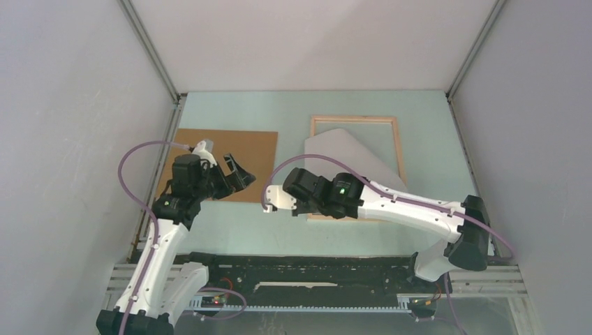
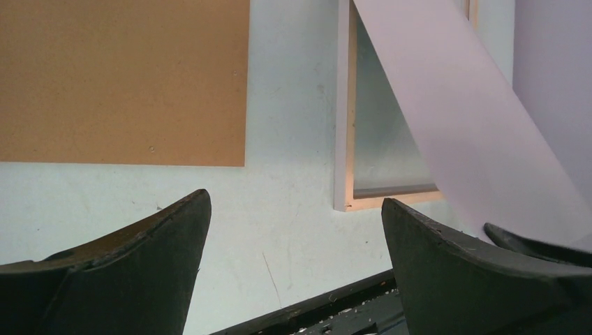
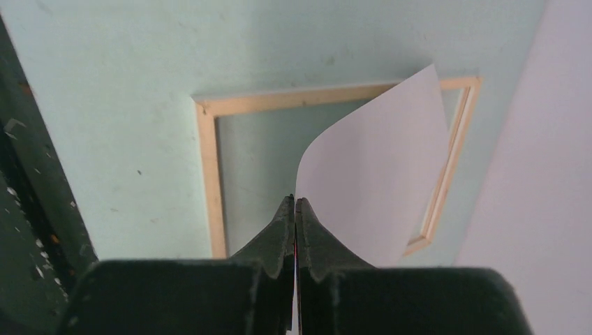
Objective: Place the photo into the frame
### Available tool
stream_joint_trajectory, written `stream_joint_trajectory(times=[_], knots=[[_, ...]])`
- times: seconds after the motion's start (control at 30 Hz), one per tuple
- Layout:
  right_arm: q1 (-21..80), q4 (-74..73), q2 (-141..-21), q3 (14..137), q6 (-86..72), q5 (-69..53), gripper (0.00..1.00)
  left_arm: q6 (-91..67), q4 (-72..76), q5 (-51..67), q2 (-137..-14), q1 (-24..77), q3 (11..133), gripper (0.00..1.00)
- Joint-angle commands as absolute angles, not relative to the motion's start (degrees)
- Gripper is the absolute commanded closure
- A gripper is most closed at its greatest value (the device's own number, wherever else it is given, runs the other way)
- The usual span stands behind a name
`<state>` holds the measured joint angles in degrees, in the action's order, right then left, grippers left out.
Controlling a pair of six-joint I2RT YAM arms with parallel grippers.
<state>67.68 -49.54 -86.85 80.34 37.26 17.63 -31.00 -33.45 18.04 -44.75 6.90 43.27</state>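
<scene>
The frame of light wood lies flat at the back right of the table. It also shows in the left wrist view and in the right wrist view. The photo shows its plain white reverse and bends in a curve over the frame's pane. My right gripper is shut on the photo at its near edge and holds that edge up above the frame's near side. My left gripper is open and empty over the table, left of the frame. The photo slopes up at the right of the left wrist view.
A plain brown backing board lies flat at the back left, under and beyond my left gripper; it fills the upper left of the left wrist view. A black rail runs along the near edge. Grey walls close in on both sides.
</scene>
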Motion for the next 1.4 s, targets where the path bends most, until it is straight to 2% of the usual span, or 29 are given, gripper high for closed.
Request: stream_joint_trajectory(times=[0.0,0.23,0.37,0.67,0.8,1.0,1.17,1.37], knots=[[71.33,-42.24,-88.75,80.84,32.47,15.93,1.00,-31.15,-30.25,18.75,-44.88,7.04,40.61,0.00],[72.01,-36.78,-93.01,79.24,22.37,11.33,1.00,-31.06,-30.47,18.46,-45.40,6.03,40.35,0.00],[71.81,-34.89,-93.56,76.92,17.19,17.78,1.00,-30.35,-31.06,18.44,-45.78,5.66,41.81,0.00],[67.47,-35.07,-83.18,66.31,6.55,24.02,1.00,-30.76,-29.87,19.70,-46.98,5.67,41.09,0.00],[67.02,-30.48,-78.15,58.99,10.27,23.25,1.00,-31.54,-28.51,20.78,-47.31,5.69,40.40,0.00],[62.20,-21.15,-74.13,52.94,23.81,14.28,1.00,-31.81,-28.56,21.56,-47.25,5.65,41.13,0.00],[54.61,-15.76,-76.49,52.78,30.90,8.00,1.00,-31.61,-29.61,20.83,-46.21,5.65,40.74,0.00],[50.31,-14.82,-83.01,56.76,37.82,5.36,1.00,-31.24,-31.03,20.21,-44.94,5.71,40.38,0.00]])
